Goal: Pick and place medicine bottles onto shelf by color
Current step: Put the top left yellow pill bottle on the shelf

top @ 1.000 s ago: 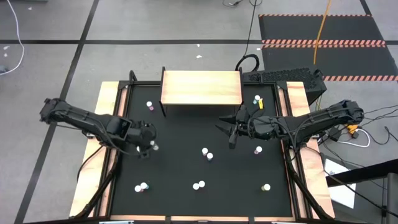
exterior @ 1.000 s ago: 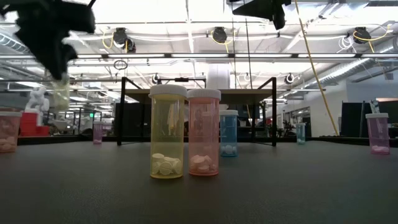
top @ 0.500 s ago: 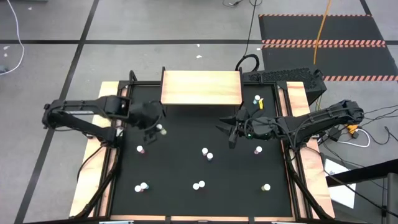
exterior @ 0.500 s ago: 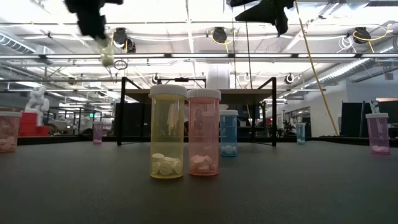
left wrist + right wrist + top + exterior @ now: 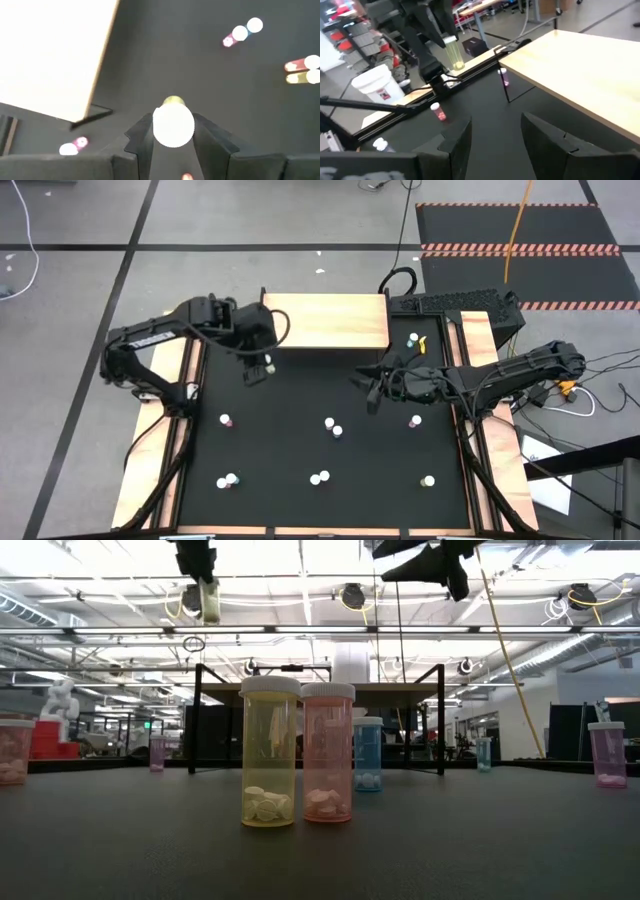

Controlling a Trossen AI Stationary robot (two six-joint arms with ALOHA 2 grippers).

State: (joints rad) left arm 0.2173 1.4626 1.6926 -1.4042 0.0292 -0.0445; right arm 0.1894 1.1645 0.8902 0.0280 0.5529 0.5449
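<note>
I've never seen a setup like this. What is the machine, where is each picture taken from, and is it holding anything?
Two dark robot arms work at a black table. One picture looks straight down, one looks level across the tabletop, and two come from cameras on the arms' wrists. Small pill bottles stand scattered on the table, among them a yellow bottle and a pink bottle side by side. At the far edge stands a light wooden shelf. The left hand is raised near the shelf's corner, gripping a yellowish bottle with a white cap. The right hand hangs open over the table, holding nothing.
</note>
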